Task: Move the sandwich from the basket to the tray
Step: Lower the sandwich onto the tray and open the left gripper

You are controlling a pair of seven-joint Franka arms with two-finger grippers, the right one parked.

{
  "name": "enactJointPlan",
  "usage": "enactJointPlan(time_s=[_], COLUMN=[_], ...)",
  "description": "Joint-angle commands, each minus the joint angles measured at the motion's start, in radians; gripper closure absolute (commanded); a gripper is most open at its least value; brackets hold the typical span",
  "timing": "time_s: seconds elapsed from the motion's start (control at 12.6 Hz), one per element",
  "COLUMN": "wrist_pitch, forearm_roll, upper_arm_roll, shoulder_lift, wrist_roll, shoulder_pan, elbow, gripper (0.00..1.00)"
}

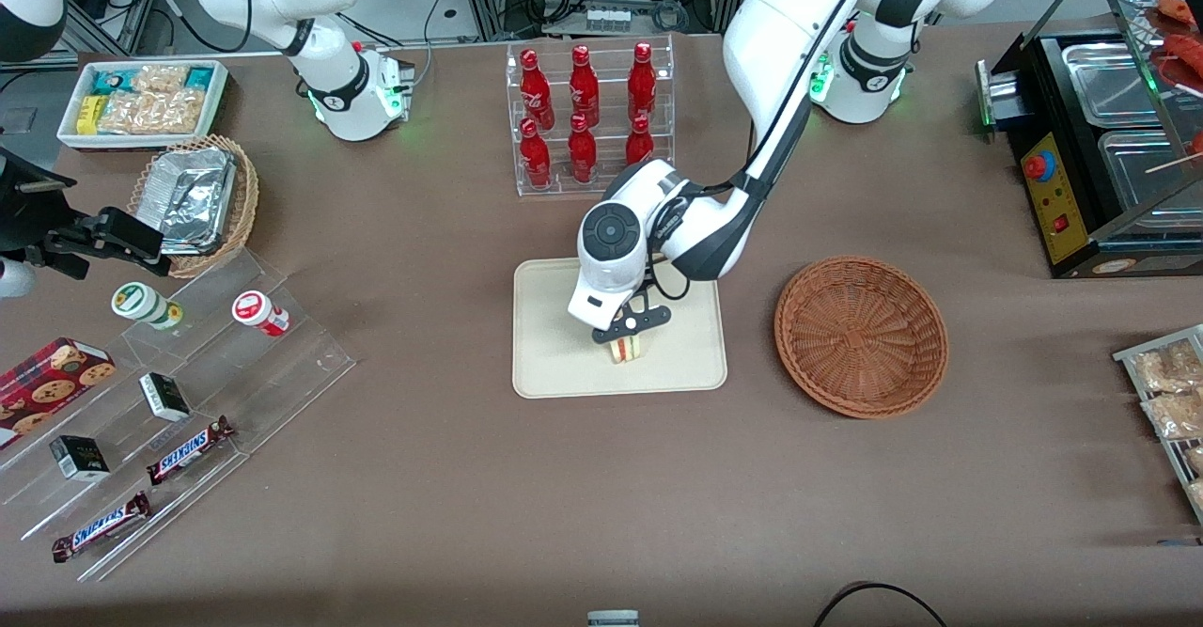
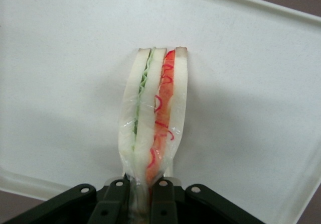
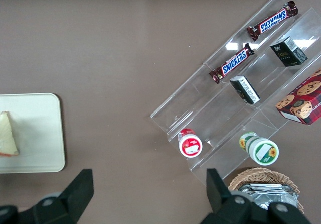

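Note:
The sandwich [image 1: 626,349] is a wrapped wedge of pale bread with green and red filling; it sits low over the cream tray [image 1: 554,364], in the part nearer the front camera. My left gripper [image 1: 628,334] is shut on it, its black fingers [image 2: 114,204] pinching the wedge's end [image 2: 153,118] above the tray's surface [image 2: 60,93]. I cannot tell whether the sandwich touches the tray. The reddish-brown wicker basket [image 1: 861,334] stands beside the tray, toward the working arm's end, with nothing in it. The sandwich [image 3: 7,135] and tray [image 3: 40,133] also show in the right wrist view.
A clear rack of red bottles [image 1: 587,115] stands farther from the front camera than the tray. A stepped clear stand [image 1: 169,401] with snack bars and cups, a tan basket of foil containers [image 1: 197,199] and a white snack bin [image 1: 141,101] lie toward the parked arm's end. A black food warmer [image 1: 1100,148] stands toward the working arm's end.

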Motion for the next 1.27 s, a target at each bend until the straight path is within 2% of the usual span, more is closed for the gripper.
enactJointPlan(time_s=[0.0,0.08,0.4,0.79,1.19], wrist_pitch=[-0.002,-0.004,-0.039,-0.247,-0.375], forearm_roll=[-0.015,-0.015,-0.001,0.005,0.076], upper_arm_roll=[0.009,0.009,0.011,0.018,0.064], shoulder_lift=[0.019,0.017,-0.049,-0.185,-0.260], wrist_roll=[-0.015,-0.015,0.001,0.019,0.138], shoulder_pan=[-0.014,-0.012,-0.012,-0.001,0.000], elbow=[0.035,0.037,0.037,0.034,-0.009], gripper=[0.71,0.01,0.00,0.00,0.00])
